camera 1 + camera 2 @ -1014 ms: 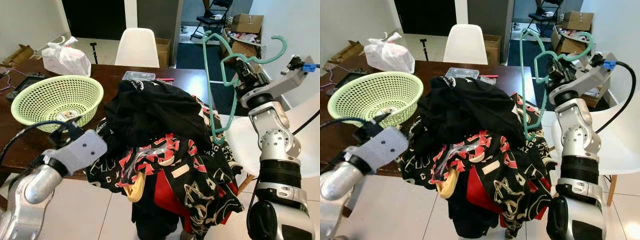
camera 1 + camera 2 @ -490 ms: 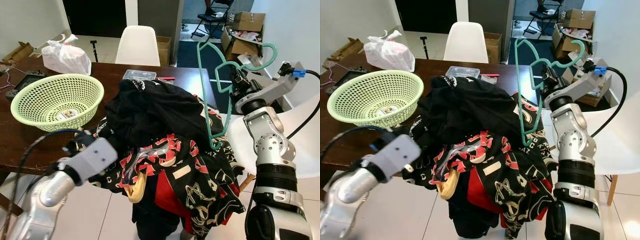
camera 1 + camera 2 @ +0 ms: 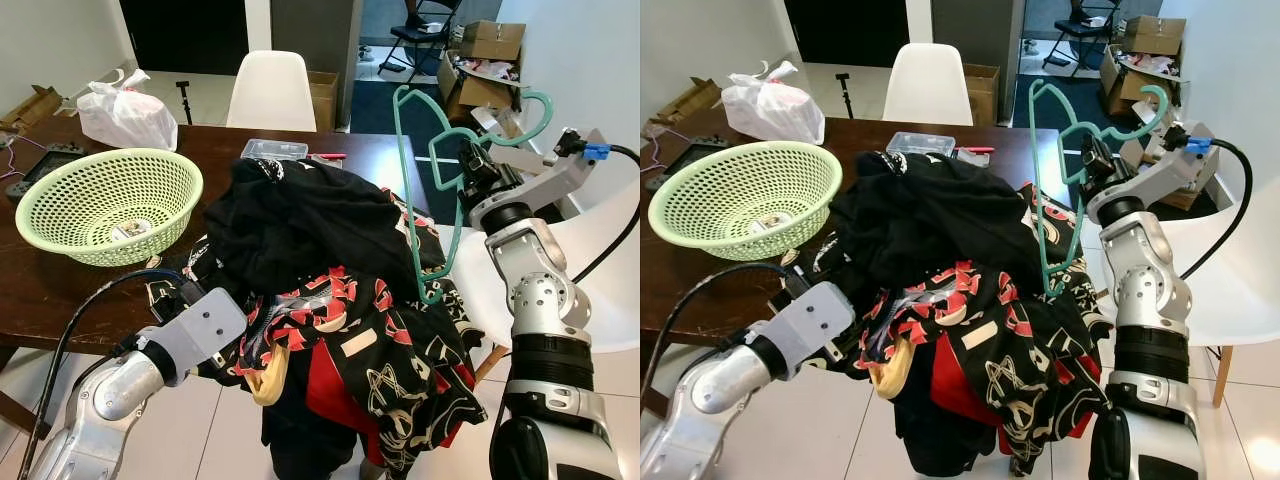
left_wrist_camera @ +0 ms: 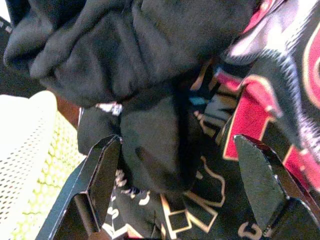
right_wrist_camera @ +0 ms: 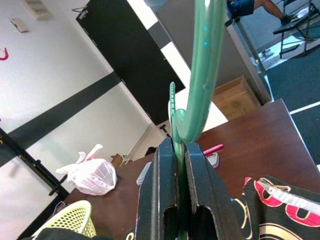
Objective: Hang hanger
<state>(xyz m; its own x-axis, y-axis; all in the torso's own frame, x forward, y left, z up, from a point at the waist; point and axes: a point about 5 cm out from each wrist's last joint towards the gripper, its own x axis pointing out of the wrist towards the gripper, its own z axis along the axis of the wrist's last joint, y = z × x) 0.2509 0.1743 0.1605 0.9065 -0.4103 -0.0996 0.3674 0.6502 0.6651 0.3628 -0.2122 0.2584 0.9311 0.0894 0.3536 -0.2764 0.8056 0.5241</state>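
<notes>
- Hanger (image 3: 432,190): green plastic, held on its side in the air at the far right edge of the table (image 3: 60,285), hook pointing right, its lower end just above the garment heap.
- Right pincer (image 5: 178,192): clenched on the hanger's stem just under the hook, both fingers pressed flat against the plastic.
- Left pincer (image 4: 182,182): released, fingers spread wide, nosed up against the black fabric at the near left of the clothes pile (image 3: 320,270).
- Clothes pile: black and red-patterned garments draped over the table edge, hanging toward the floor.
- Other items: green mesh basket (image 3: 105,200) on the table; white plastic bag (image 3: 125,110) behind it.
- Step in hand, as judged: hanger lifted and carried; no rail or hook for it can be made out.
- Next move calls for: finding a rail, then lowering the hook over it before the right pincer lets go.
</notes>
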